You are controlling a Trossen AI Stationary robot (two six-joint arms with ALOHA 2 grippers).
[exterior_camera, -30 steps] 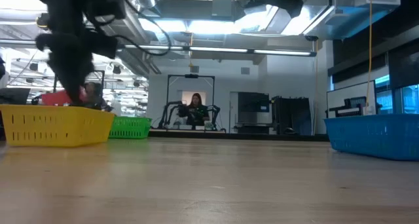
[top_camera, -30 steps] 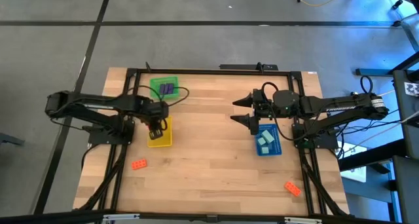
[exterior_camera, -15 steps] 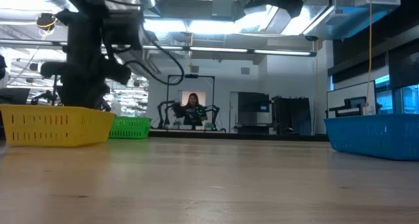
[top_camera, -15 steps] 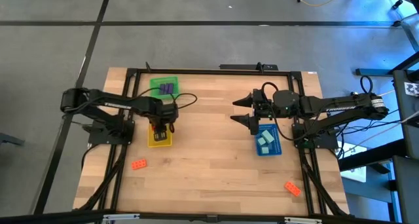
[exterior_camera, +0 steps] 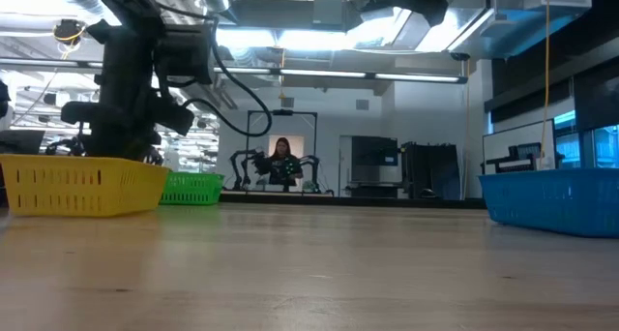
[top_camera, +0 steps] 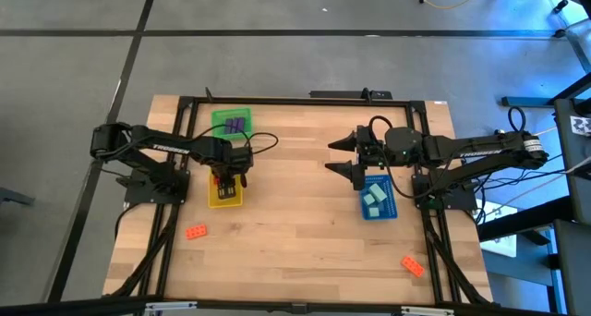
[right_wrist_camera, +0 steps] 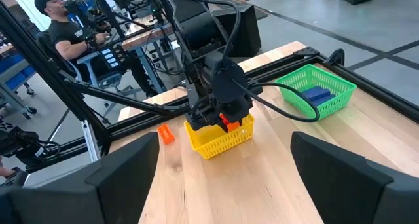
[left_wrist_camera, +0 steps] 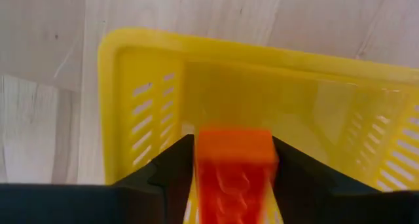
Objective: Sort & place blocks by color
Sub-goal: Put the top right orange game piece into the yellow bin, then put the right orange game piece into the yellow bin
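Observation:
My left gripper [top_camera: 227, 178] hangs over the yellow tray [top_camera: 224, 200], shut on an orange-red block [left_wrist_camera: 234, 160]; the right wrist view shows that block [right_wrist_camera: 228, 122] down inside the tray. Two more orange-red blocks lie flat on the table, one [top_camera: 196, 231] near the left edge and one [top_camera: 412, 265] near the right front corner. Purple blocks [top_camera: 236, 125] lie in the green tray [top_camera: 218, 118], teal blocks [top_camera: 374, 198] in the blue tray [top_camera: 388, 211]. My right gripper [top_camera: 347, 156] waits open beyond the blue tray's far side. My left gripper pinches the orange-red block by its two long sides [left_wrist_camera: 204, 175] between both fingers [left_wrist_camera: 171, 168], coming from above and pointing down. The block is lowered into the tray, its free end [left_wrist_camera: 234, 142] sticking out past the fingertips over the yellow tray's floor [left_wrist_camera: 229, 93].
Bare wood stretches across the table's middle and near half [top_camera: 295, 233]. A black frame rail [top_camera: 305, 100] runs round the table's edges. In the low view the yellow tray [exterior_camera: 82, 186], green tray [exterior_camera: 193, 188] and blue tray [exterior_camera: 551, 200] stand along the far side; people show in the room beyond.
My left gripper has moved a little toward the table's right over the yellow tray and has turned about, keeping its hold on the orange-red block. Most of that shift came early in the second; since then it has almost stopped.

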